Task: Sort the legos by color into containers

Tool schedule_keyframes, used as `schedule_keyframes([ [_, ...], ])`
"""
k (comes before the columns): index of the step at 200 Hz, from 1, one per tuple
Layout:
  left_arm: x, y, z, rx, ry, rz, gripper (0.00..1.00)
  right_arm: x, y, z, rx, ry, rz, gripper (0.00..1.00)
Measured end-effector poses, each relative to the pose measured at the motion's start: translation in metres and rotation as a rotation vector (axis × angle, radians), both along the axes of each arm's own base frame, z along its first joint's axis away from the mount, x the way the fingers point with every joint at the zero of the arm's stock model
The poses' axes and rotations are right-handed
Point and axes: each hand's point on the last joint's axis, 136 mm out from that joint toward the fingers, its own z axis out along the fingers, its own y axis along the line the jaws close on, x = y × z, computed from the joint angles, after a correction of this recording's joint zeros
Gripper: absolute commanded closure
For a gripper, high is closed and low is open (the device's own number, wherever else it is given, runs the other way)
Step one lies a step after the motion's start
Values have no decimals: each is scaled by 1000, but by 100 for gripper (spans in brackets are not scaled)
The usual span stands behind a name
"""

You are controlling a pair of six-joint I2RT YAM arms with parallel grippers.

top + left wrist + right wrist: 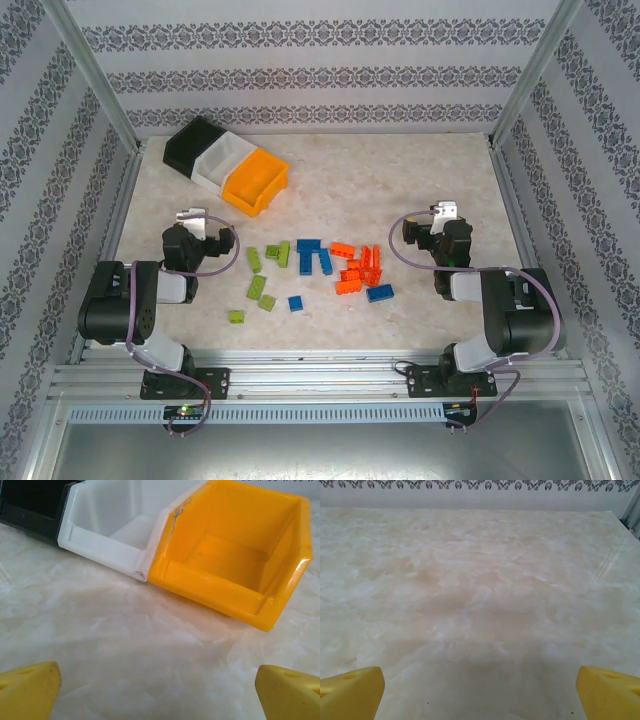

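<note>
Well apart from the legos [350,278], left fingers [27,690] and right fingers [350,695] both gape empty.

Loose on the surface [420,180] lie lime green legos [258,288] on the left, blue legos [308,245] in the middle and orange-red legos [351,277] on the right. At the far left stand the joined containers: black bin [190,145], white bin [222,160], orange-yellow bin [255,180]. The last two are empty.

Table [430,190]: marbled beige top. Far left: 3 joined bins [222,162] in a row, black, white, yellow. Near centre: legos [308,245] loose, green left, blue mid, orange right.
</note>
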Motion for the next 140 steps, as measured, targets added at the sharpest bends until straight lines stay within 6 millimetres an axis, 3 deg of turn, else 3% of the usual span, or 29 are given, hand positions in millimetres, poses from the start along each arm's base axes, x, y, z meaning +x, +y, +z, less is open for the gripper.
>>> schedule_keyframes([
  [140, 0, 5, 0, 10, 1, 30, 0, 0, 0, 0, 3, 0, 2, 2],
])
